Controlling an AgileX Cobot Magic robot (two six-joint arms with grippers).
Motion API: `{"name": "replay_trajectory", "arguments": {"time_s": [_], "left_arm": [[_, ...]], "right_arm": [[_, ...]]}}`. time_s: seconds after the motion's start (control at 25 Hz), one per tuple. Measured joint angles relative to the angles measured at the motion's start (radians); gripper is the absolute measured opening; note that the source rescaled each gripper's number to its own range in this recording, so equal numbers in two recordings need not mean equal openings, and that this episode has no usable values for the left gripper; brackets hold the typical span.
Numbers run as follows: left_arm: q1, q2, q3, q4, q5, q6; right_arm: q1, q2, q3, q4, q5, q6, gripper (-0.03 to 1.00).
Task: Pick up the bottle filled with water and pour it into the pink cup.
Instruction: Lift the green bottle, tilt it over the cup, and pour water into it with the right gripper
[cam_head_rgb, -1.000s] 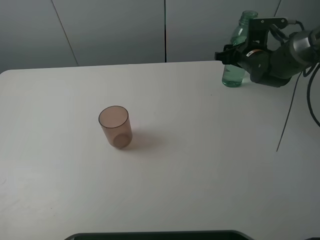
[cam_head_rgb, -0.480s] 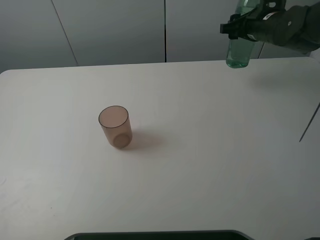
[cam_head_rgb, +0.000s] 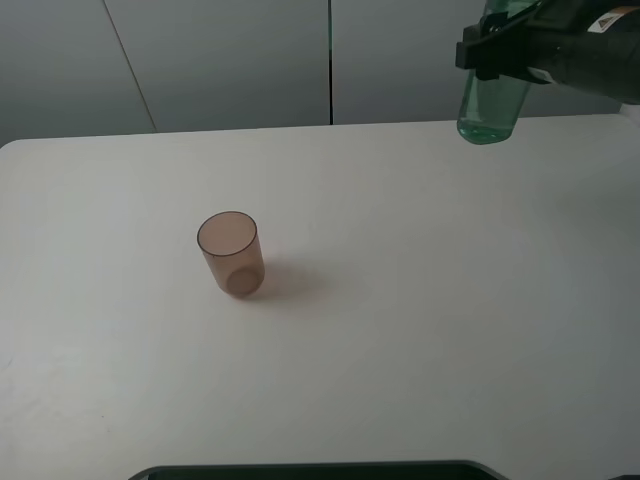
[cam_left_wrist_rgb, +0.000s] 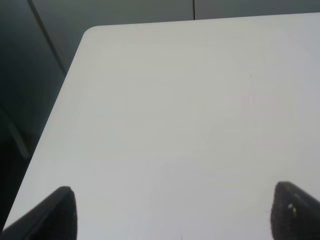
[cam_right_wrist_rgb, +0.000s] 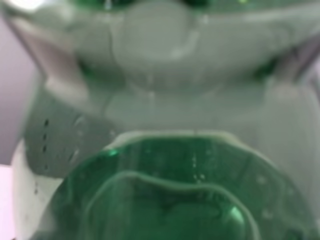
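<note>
- Above the far right corner of the desk (cam_head_rgb: 420, 330), the green-tinted plastic bottle (cam_head_rgb: 486, 108) was held clear of the surface. It was close to upright, and its neck was cut off by the top edge of the high view.
- The right claw (cam_head_rgb: 497, 52) was clenched on the bottle's upper body. In the right wrist view the picture was filled by the blurred bottle (cam_right_wrist_rgb: 165, 195), so the exact seating of the fingers could not be told.
- The left claw (cam_left_wrist_rgb: 177, 215) was released, its two dark fingertips (cam_left_wrist_rgb: 59, 215) set wide apart over bare desk with nothing between them.
- The pink cup (cam_head_rgb: 231, 253) was stood upright on the left half of the desk, well apart from the bottle, its mouth open upward.
- The step in hand was judged to be the carry toward the cup. The bottle would best be held upright across the desk, brought just above the cup's rim, and only then tipped slowly with its mouth centred over the opening.
- The cup was judged light and was unsupported, so contact with its wall was to be avoided, lest it be knocked over.
- Whether a cap was on the neck could not be told.
- Nothing was seen lying on the desk between bottle and cup. Only grey wall panels (cam_head_rgb: 230, 60) behind and a dark edge (cam_head_rgb: 310, 470) at the near side were noted.
</note>
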Motion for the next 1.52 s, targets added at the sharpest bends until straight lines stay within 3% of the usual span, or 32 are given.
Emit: {"name": "replay_trajectory", "arguments": {"time_s": [0.32,0.6,1.0,1.24,1.52], "left_arm": [[0.0,0.0,0.0,0.0,0.0,0.0],[0.0,0.0,0.0,0.0,0.0,0.0],[0.0,0.0,0.0,0.0,0.0,0.0],[0.0,0.0,0.0,0.0,0.0,0.0],[0.0,0.0,0.0,0.0,0.0,0.0]], "right_arm": [[0.2,-0.189,0.171,-0.005,0.012,-0.013,0.0],[0.344,-0.207,0.191,-0.016,0.085,-0.061,0.0],[0.358,-0.196,0.191,-0.023,0.068,-0.22,0.0],[0.365,-0.08,0.146,-0.023,0.052,-0.234,0.0],[0.37,0.096,0.059,-0.102,0.021,-0.24,0.0]]}}
